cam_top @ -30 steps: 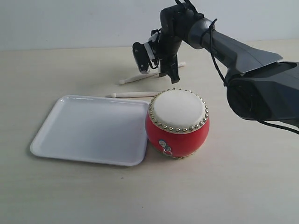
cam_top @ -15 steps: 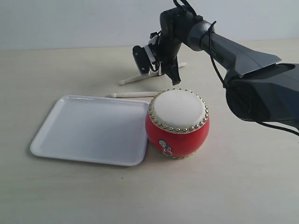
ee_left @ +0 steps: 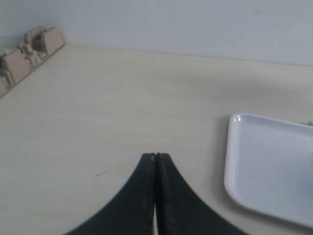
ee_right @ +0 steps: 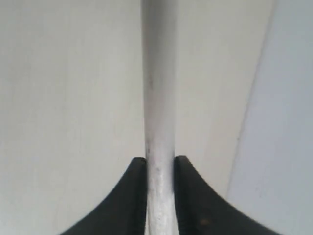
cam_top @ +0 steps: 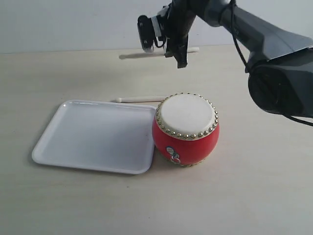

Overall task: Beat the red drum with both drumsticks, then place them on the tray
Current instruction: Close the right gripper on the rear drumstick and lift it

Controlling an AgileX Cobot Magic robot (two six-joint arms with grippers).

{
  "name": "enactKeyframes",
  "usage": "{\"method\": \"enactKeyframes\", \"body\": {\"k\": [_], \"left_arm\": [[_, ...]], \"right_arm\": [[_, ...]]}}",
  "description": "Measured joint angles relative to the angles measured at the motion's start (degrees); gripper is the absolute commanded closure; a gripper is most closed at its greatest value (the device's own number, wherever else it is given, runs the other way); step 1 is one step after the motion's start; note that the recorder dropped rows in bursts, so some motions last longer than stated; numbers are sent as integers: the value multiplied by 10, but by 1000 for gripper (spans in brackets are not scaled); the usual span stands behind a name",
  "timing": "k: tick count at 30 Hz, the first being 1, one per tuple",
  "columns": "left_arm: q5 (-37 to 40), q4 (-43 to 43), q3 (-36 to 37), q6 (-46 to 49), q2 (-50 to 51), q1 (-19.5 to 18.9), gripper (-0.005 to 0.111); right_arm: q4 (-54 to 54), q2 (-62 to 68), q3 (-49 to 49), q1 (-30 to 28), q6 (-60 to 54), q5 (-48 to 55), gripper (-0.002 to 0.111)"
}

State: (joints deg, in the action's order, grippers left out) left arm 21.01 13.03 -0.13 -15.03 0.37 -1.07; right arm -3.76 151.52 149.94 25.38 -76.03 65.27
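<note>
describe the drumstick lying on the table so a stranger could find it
Find the red drum with the white tray at its side. Just behind where they meet, a slim pale drumstick lies flat on the table. The other drumstick hangs in the air, clamped in the right end effector.

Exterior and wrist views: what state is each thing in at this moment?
tray, flat on the table, no drumstick in it.
red drum, upright beside the tray, nothing touching it.
held drumstick, in the air, roughly level.
right gripper, shut on the held drumstick.
other drumstick, lying on the table behind the tray.
left gripper, shut, holding nothing.
</note>
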Motion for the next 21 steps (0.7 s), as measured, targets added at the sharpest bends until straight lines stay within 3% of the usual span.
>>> {"method": "enactKeyframes", "body": {"k": [21], "left_arm": [[0,0,0,0,0,0,107]], "right_arm": [[42,-107,0,0,442,48,108]]}}
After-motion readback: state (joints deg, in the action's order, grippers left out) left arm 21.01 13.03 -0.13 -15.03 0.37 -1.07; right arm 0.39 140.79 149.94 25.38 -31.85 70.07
